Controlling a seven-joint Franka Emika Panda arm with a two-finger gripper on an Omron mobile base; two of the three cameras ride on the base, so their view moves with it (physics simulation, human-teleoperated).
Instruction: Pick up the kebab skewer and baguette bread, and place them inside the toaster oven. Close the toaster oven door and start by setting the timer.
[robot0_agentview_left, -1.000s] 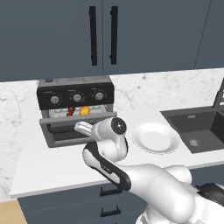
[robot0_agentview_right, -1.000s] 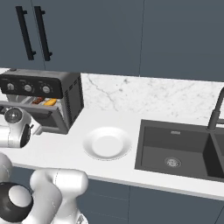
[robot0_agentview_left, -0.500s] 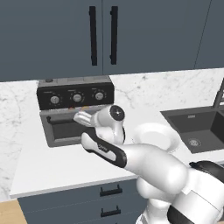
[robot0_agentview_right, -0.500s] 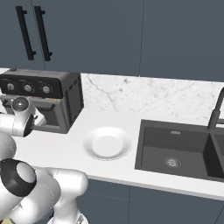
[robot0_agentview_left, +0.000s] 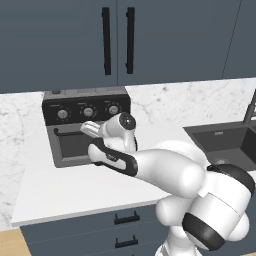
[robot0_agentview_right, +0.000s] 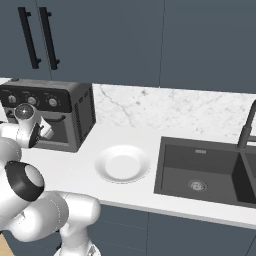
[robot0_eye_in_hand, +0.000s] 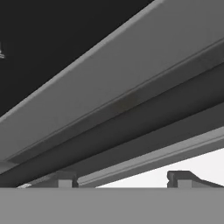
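Dark blue cabinets hung above a white marble counter, with a black sink set into it at the right. The oven sat at the back left of the counter, its three silver knobs in a row across the black top panel. Its door stood upright and shut, the black bar handle along its upper edge, so whatever lay inside could not be seen. A white plate rested on the counter between oven and sink. The arm reached across to the oven front, and the gripper sat right at the door near the handle. From the hand camera the grey door frame ran slantwise just ahead of the fingertips, which stood apart with nothing between them.
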